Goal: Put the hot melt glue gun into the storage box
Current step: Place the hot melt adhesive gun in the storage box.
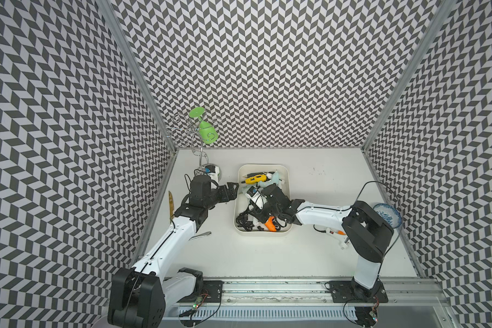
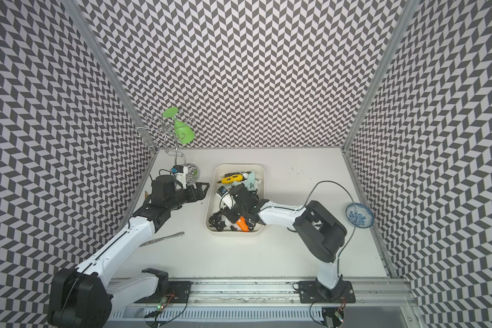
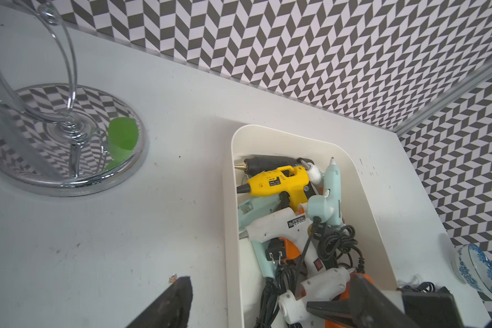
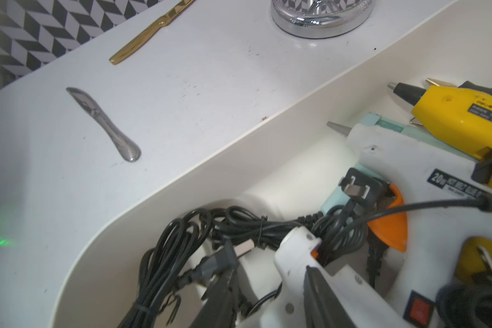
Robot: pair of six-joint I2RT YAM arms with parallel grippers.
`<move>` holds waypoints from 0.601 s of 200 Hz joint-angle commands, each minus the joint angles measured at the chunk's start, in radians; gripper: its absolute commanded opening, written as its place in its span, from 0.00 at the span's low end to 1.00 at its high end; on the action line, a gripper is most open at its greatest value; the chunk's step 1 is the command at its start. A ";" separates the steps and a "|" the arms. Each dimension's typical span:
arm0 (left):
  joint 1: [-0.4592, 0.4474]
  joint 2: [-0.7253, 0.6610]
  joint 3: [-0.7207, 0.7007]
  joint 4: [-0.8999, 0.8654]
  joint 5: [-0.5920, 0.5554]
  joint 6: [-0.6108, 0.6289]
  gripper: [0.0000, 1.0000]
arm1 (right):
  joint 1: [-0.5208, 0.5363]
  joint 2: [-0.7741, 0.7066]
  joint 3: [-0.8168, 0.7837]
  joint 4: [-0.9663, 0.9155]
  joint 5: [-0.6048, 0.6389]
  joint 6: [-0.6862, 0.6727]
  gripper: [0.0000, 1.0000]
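Left arm: the left pincer (image 1: 233, 189) has its jaws wide and empty. It hovers just outside the storage box (image 1: 267, 233), which lies directly ahead of its fingertips.
Right arm: the right pincer (image 4: 269, 272) sits low inside the storage box, jaws part-way apart astride a white glue gun (image 4: 296, 247). Whether they grip it or merely flank it cannot be told.
Box contents: several guns with bundled cords (image 4: 182, 244) lie under and ahead of the right pincer, among them a yellow glue gun (image 3: 279, 181).
Remaining item: a loose glue gun (image 1: 337, 234) lies on the surface (image 1: 267, 255), outside the box. It is behind the right pincer, back along that arm's forearm and just beside its elbow.
Long axis: it appears to run oblique to the forearm, though the arm hides part of the body.
Nearer arm: right — the box stands between the left pincer and the loose glue gun.
Next move, judged: the right pincer must rise clear of the box, swing back toward its own base, and turn its jaws across the gun's body.
Hazard: the cords could snag the jaws as the pincer lifts out — lift straight up.
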 commanded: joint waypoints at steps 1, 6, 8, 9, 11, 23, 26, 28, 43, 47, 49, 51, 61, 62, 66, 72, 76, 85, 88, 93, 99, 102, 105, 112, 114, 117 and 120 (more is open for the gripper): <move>-0.058 0.007 -0.025 0.031 0.025 0.048 0.90 | -0.024 -0.103 0.002 -0.006 0.032 0.036 0.49; -0.074 0.011 -0.029 0.036 0.026 0.055 0.90 | -0.031 -0.118 0.011 -0.006 0.026 0.039 0.50; -0.081 0.011 -0.031 0.038 0.025 0.057 0.90 | -0.035 -0.122 0.017 -0.007 0.022 0.038 0.50; -0.085 0.011 -0.031 0.039 0.026 0.058 0.90 | -0.037 -0.125 0.018 -0.008 0.021 0.038 0.51; -0.090 0.012 -0.033 0.040 0.024 0.061 0.90 | -0.040 -0.129 0.024 -0.010 0.021 0.038 0.51; -0.124 0.014 -0.041 0.048 0.018 0.070 0.90 | -0.066 -0.150 0.042 -0.004 -0.002 0.044 0.52; -0.130 0.013 -0.045 0.053 0.020 0.071 0.90 | -0.074 -0.152 0.049 -0.006 -0.009 0.046 0.52; -0.135 0.013 -0.048 0.054 0.021 0.073 0.90 | -0.079 -0.154 0.052 -0.007 -0.012 0.046 0.53; -0.163 0.013 -0.064 0.076 0.021 0.070 0.89 | -0.129 -0.147 0.073 0.001 -0.025 0.069 0.53; -0.173 0.014 -0.070 0.083 0.024 0.071 0.89 | -0.146 -0.141 0.080 0.001 -0.033 0.079 0.53; -0.177 0.013 -0.073 0.086 0.027 0.071 0.89 | -0.155 -0.137 0.082 0.001 -0.034 0.087 0.53; -0.181 0.014 -0.075 0.091 0.026 0.070 0.89 | -0.164 -0.133 0.084 0.003 -0.033 0.095 0.53; -0.208 0.022 -0.093 0.120 0.037 0.068 0.89 | -0.213 -0.109 0.096 0.015 -0.051 0.137 0.52; -0.211 0.023 -0.094 0.123 0.040 0.068 0.89 | -0.217 -0.105 0.096 0.017 -0.055 0.142 0.52; -0.223 0.029 -0.104 0.137 0.047 0.067 0.89 | -0.236 -0.092 0.102 0.024 -0.072 0.151 0.52; -0.242 0.040 -0.113 0.155 0.052 0.064 0.89 | -0.259 -0.068 0.114 0.028 -0.089 0.162 0.51; -0.256 0.050 -0.119 0.166 0.054 0.062 0.89 | -0.271 -0.051 0.123 0.029 -0.097 0.172 0.51; -0.280 0.080 -0.132 0.191 0.070 0.062 0.89 | -0.290 -0.008 0.157 0.023 -0.130 0.169 0.50; -0.284 0.090 -0.136 0.198 0.074 0.058 0.89 | -0.293 0.007 0.169 0.020 -0.135 0.167 0.50; -0.291 0.109 -0.142 0.207 0.075 0.049 0.89 | -0.296 0.030 0.184 0.022 -0.144 0.166 0.50; -0.296 0.133 -0.148 0.216 0.077 0.036 0.88 | -0.297 0.056 0.205 0.026 -0.162 0.157 0.49; -0.298 0.142 -0.152 0.221 0.080 0.032 0.88 | -0.296 0.068 0.214 0.026 -0.171 0.154 0.49; -0.301 0.150 -0.157 0.230 0.081 0.028 0.88 | -0.295 0.081 0.223 0.030 -0.180 0.153 0.49; -0.306 0.169 -0.172 0.248 0.079 0.015 0.88 | -0.295 0.111 0.241 0.045 -0.197 0.160 0.49; -0.307 0.175 -0.175 0.252 0.078 0.010 0.88 | -0.295 0.120 0.244 0.050 -0.202 0.164 0.49; -0.309 0.182 -0.180 0.258 0.077 0.006 0.88 | -0.295 0.133 0.252 0.054 -0.210 0.166 0.49; -0.312 0.190 -0.184 0.262 0.077 0.002 0.88 | -0.294 0.149 0.262 0.051 -0.218 0.170 0.48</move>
